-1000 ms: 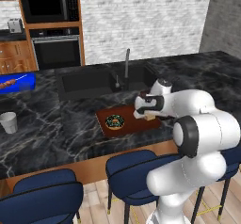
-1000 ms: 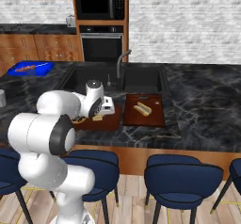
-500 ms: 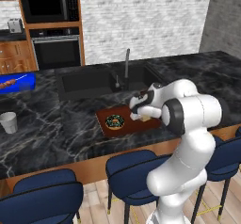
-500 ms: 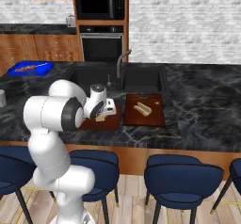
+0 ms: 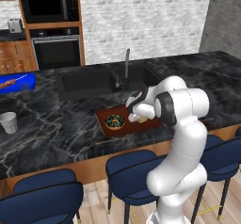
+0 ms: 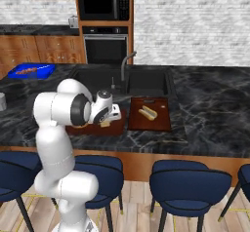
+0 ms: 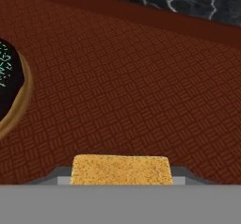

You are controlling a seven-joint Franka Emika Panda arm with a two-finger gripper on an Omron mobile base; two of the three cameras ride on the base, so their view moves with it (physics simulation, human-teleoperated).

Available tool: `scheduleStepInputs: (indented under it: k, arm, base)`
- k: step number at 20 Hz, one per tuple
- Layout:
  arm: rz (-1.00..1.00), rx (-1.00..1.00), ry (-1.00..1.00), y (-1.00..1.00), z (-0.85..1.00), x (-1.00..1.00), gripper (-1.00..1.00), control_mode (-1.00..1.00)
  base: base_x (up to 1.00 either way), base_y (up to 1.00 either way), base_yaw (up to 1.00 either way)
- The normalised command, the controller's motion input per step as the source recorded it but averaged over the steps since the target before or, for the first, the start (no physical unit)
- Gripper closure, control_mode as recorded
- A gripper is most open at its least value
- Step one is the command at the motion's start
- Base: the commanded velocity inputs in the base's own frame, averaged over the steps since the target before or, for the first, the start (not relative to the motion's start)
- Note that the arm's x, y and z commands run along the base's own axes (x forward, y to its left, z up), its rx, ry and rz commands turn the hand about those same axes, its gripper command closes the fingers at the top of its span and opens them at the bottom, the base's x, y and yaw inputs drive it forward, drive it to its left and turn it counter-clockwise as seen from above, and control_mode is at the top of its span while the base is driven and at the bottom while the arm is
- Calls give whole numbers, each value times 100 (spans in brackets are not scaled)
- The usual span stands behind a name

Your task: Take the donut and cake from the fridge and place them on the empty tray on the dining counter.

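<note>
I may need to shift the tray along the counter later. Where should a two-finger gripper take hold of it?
Grip the tray by its low rim, coming straight down on the left short edge. That edge is bare; the donut lies just inside it, and the cake and gripper occupy the other end.

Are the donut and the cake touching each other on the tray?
Apart. The hand view shows bare tray weave between the donut and the cake.
</note>
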Motion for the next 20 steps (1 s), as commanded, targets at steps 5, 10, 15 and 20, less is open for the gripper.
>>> scheduleStepInputs:
  k: [5, 10, 15, 20]
  arm:
    - [4, 0, 0, 0, -10, 20, -100, -100]
    - [1, 0, -5, 0, 20, 0, -100, -100]
    - [0, -3, -3, 13, 95, -41, -100, -100]
    - [0, -8, 1, 15, 83, -87, -100, -100]
  base:
    - [0, 0, 0]
    - [0, 0, 0]
    - [0, 0, 0]
    - [0, 0, 0]
